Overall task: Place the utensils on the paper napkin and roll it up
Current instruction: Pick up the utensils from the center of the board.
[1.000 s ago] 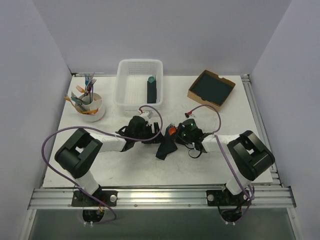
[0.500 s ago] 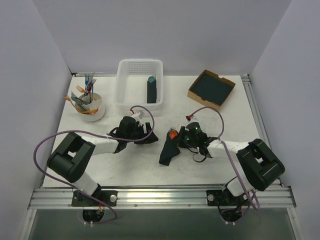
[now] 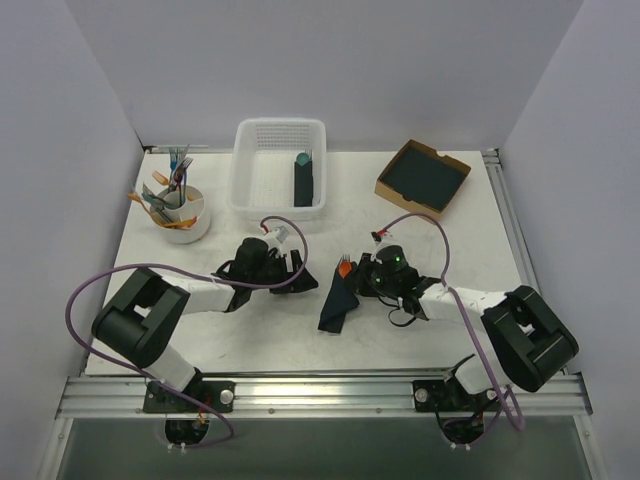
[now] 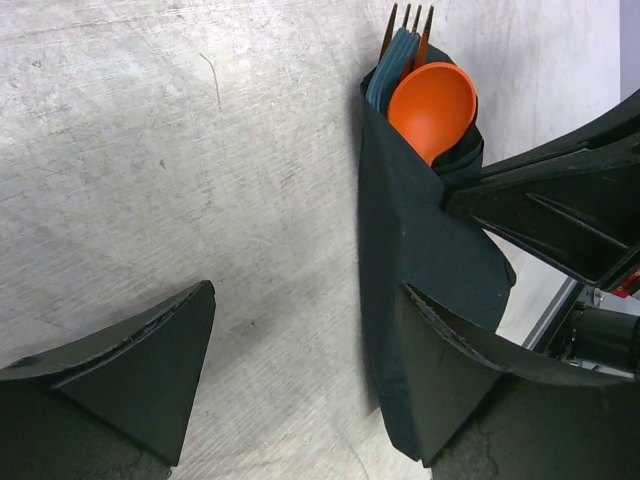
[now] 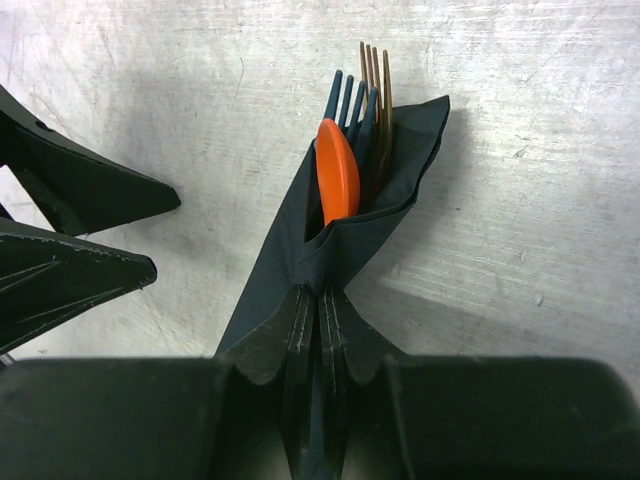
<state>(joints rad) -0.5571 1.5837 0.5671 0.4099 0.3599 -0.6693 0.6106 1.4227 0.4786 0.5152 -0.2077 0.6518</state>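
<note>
Nearest us, the lower end of the rolled paper napkin (image 3: 335, 310) lies on the table (image 3: 250, 345). Its long axis runs away from the arm bases and leans slightly right. Partway up, our right gripper (image 5: 320, 312) is clenched on the roll from its right side, so that arm already has the bundle. Our left gripper (image 4: 300, 350) stands released just left of the roll, grasping nothing. The roll lies close by its right finger, and we cannot tell whether they touch. At the far end the utensils (image 4: 432, 105) poke out: an orange spoon (image 5: 338, 185) and fork tines (image 5: 376, 75). We judge any further tucking needs the left claw to move rightward across that axis.
</note>
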